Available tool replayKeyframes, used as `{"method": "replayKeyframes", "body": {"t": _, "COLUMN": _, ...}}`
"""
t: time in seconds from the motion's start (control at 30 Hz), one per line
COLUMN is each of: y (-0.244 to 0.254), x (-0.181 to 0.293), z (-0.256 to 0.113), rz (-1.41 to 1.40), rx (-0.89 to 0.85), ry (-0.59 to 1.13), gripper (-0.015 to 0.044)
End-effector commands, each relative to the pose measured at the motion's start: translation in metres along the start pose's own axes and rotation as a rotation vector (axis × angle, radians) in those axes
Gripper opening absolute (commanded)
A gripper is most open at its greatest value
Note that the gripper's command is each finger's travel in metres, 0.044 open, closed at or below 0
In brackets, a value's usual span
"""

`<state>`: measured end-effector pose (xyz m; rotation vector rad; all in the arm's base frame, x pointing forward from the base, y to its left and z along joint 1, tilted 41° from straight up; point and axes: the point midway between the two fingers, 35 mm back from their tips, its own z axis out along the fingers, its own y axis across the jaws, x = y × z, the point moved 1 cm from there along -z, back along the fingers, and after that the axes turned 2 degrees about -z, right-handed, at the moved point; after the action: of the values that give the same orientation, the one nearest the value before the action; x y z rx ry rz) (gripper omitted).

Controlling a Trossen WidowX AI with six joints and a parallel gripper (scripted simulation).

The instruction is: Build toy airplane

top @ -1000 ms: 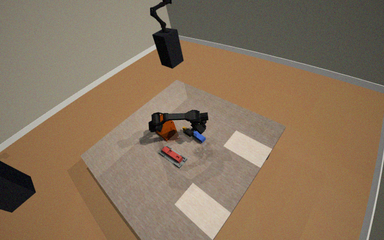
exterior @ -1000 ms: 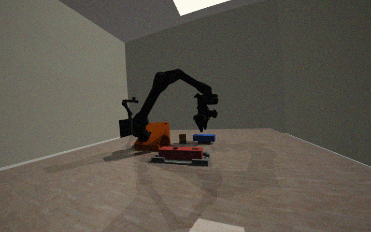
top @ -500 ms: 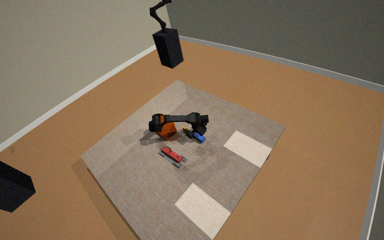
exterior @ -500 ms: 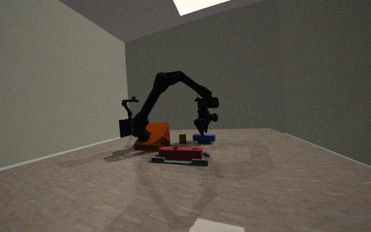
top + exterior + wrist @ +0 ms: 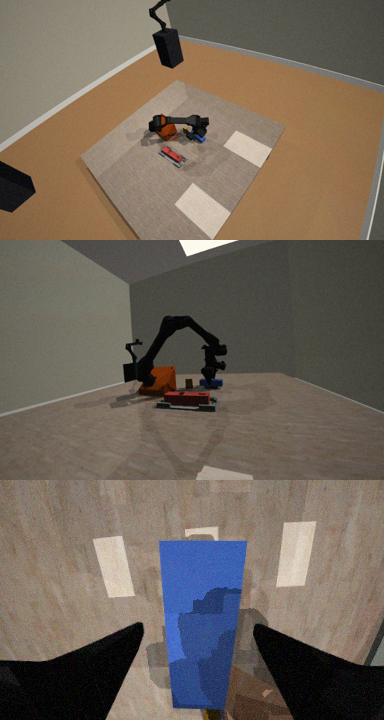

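Note:
The red fuselage (image 5: 172, 154) (image 5: 186, 399) lies lengthwise in the grey cradle (image 5: 169, 159) (image 5: 184, 408) and looks level, with two empty sockets in its top. The blue wing (image 5: 200, 138) (image 5: 218, 382) (image 5: 200, 570) rests on the table behind it, top face up, its underside raised on a darker part. My gripper (image 5: 195, 135) (image 5: 211, 380) (image 5: 198, 628) is wide open and points down over the wing, a finger on either side with gaps between. The small yellow tail fin (image 5: 184, 128) (image 5: 188, 383) (image 5: 212, 714) stands near the wing's end, towards the orange block.
The orange wedge-shaped block (image 5: 167, 132) (image 5: 164, 378) stands beside the arm's base, left of the fin and behind the cradle. Pale rectangular patches (image 5: 249, 147) lie on the table top towards its right and front edges. Black pedestals stand off the table.

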<state>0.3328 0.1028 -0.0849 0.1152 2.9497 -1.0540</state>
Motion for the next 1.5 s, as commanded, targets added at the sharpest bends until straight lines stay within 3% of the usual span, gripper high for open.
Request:
{"method": "replayKeyframes", "body": {"t": 0.0, "y": 0.0, "x": 0.002, "z": 0.006, "rz": -0.009, "rx": 0.009, "ry": 0.003, "gripper": 0.044}}
{"method": "replayKeyframes", "body": {"t": 0.3, "y": 0.0, "x": 0.002, "z": 0.006, "rz": -0.009, "rx": 0.009, "ry": 0.003, "gripper": 0.0204}}
{"method": "replayKeyframes", "body": {"t": 0.47, "y": 0.0, "x": 0.002, "z": 0.006, "rz": -0.009, "rx": 0.009, "ry": 0.003, "gripper": 0.017}}
{"method": "replayKeyframes", "body": {"t": 0.7, "y": 0.001, "x": 0.001, "z": -0.009, "rz": -0.012, "rx": -0.005, "ry": -0.033, "gripper": 0.0}}
{"method": "replayKeyframes", "body": {"t": 1.47, "y": 0.005, "x": -0.002, "z": -0.076, "rz": -0.013, "rx": -0.008, "ry": -0.021, "gripper": 0.0}}
